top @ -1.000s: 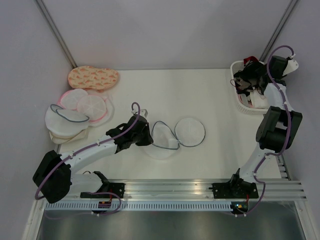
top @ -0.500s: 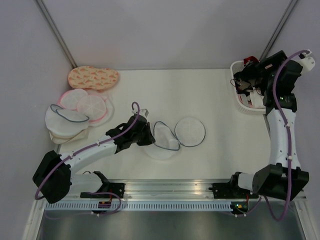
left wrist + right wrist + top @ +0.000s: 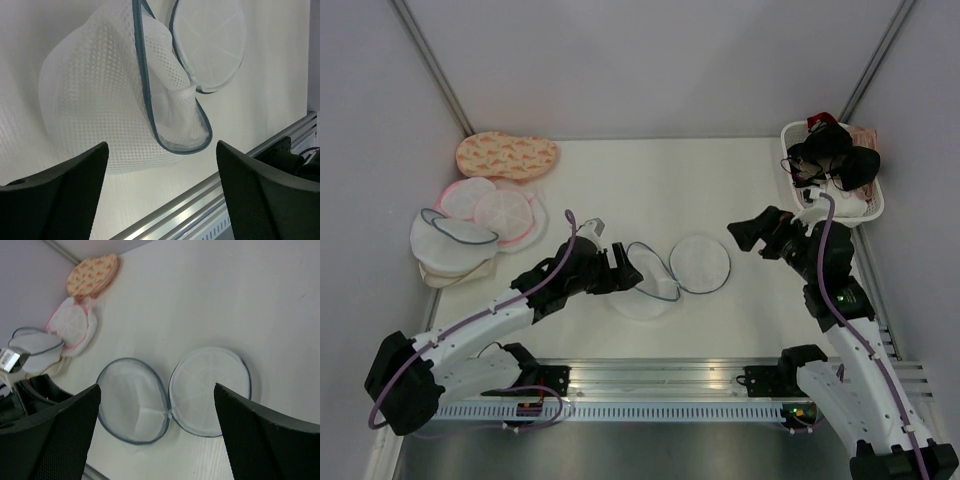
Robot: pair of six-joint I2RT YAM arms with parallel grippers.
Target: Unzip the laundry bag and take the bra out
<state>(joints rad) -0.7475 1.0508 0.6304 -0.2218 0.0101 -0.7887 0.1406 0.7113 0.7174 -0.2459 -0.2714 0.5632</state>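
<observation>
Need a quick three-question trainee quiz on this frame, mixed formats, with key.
1. True or false: the laundry bag is zipped shut.
2. Fill in: the left gripper and right gripper both have ____ jaws.
3. Where is the bra? A) inside the laundry bag B) in the white basket C) in the left gripper
Key: 1 false; 2 open; 3 B.

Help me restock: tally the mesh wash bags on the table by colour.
Grey-blue rim: 2, the opened laundry bag and a stacked bag.
Pink-rimmed bags: 2.
Orange patterned bag: 1.
Total: 5.
</observation>
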